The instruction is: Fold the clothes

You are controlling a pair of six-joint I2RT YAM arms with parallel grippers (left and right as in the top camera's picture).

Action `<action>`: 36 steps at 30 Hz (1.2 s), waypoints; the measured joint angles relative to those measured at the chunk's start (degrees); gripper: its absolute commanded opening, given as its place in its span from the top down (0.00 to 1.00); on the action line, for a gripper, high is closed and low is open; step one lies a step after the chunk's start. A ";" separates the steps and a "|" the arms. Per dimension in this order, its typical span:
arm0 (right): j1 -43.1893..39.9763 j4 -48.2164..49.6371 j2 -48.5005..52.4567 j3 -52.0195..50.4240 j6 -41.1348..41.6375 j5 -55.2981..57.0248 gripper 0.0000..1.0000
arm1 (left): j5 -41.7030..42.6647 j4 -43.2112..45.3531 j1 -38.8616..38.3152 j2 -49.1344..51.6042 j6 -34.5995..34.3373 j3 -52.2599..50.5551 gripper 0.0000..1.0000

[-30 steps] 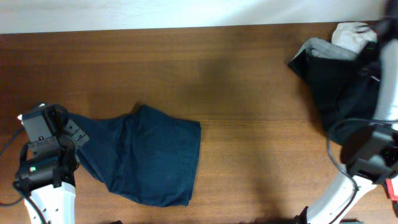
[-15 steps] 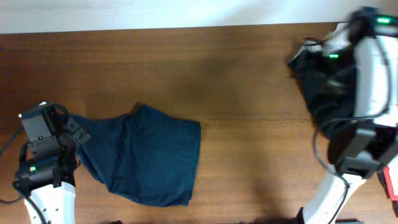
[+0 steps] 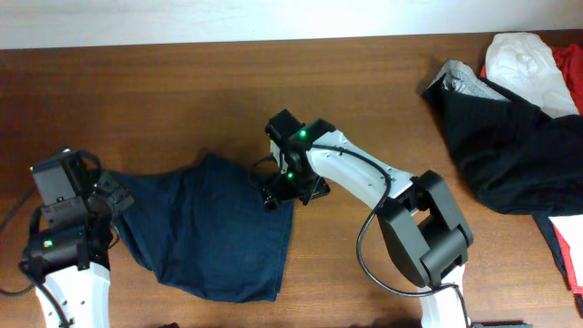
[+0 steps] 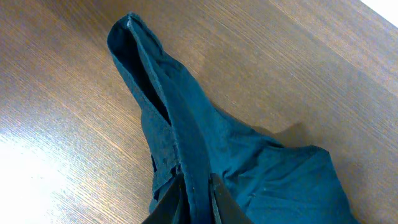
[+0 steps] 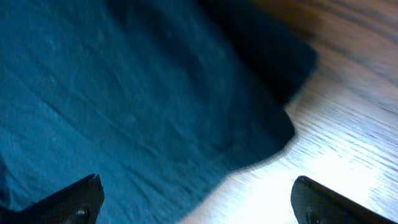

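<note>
My right gripper (image 3: pixel 284 189) has swung off heap of dark and white clothes (image 3: pixel 510 128). Now over upper right corner of dark blue cotton garment (image 3: pixel 214 228) lying left of centre on table, fingers wide apart. My left gripper (image 4: pixel 189 200) clamps its left edge. Judgement: two-handed fold about to start.

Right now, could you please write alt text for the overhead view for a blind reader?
A dark blue fabric garment lies crumpled on the brown wooden table; the left arm holds its left end and the right arm reaches over its upper right corner. A pile of black, grey and white clothes sits top right.
</note>
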 measured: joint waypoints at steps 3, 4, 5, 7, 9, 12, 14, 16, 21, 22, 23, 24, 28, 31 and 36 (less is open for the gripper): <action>0.09 5.29 0.00 -3.61 1.49 0.87 0.03 | 0.00 -0.11 0.00 0.02 0.00 0.00 0.88; 0.09 6.64 -0.02 -4.44 1.64 1.27 0.05 | 0.00 -0.17 0.00 0.02 0.00 0.00 0.88; 0.09 8.37 -0.17 -4.90 1.77 1.53 0.16 | 0.00 -0.24 0.00 0.02 0.00 0.00 0.88; 0.09 12.98 -0.76 -6.38 1.97 2.10 0.41 | 0.00 -0.22 0.00 0.02 0.00 0.00 0.88; 0.09 14.73 -0.87 -7.28 2.97 2.54 0.76 | 0.00 -0.22 0.00 0.04 0.00 0.02 0.88; 0.09 15.39 -0.83 -8.63 4.48 3.06 0.96 | 0.00 -0.24 0.00 0.04 0.00 0.02 0.88; -0.26 14.64 -0.87 -8.59 5.75 4.37 0.96 | 0.00 -0.26 0.00 0.04 0.00 0.02 0.88; -1.73 10.21 -0.83 -7.08 5.86 6.21 0.96 | 0.00 -0.28 0.00 0.04 0.00 0.02 0.88; -18.88 3.28 -0.31 5.86 -0.72 11.61 0.96 | 2.80 -2.03 -0.02 0.24 0.00 0.02 0.88; -21.46 2.86 -0.33 8.28 -1.88 12.02 0.87 | 4.09 -2.34 -0.02 0.50 0.00 0.02 0.88; -24.81 2.78 -0.33 11.39 -3.26 12.33 0.24 | 6.27 -3.02 -0.02 0.96 0.00 0.02 0.86; -26.75 2.60 -0.33 13.25 -4.20 12.63 0.01 | 7.96 -3.50 -0.15 1.70 0.00 0.02 0.82; -30.77 -2.10 -0.33 15.45 -5.31 13.11 0.01 | 10.29 -3.89 -2.08 4.76 -0.26 0.02 0.53; -32.15 -7.06 -0.33 15.58 -5.44 13.16 0.01 | 10.91 -3.15 -4.76 8.15 -0.33 0.02 0.51; -33.75 -12.26 -0.33 15.85 -5.44 14.75 0.01 | 13.51 1.18 -9.70 18.49 2.93 0.02 0.30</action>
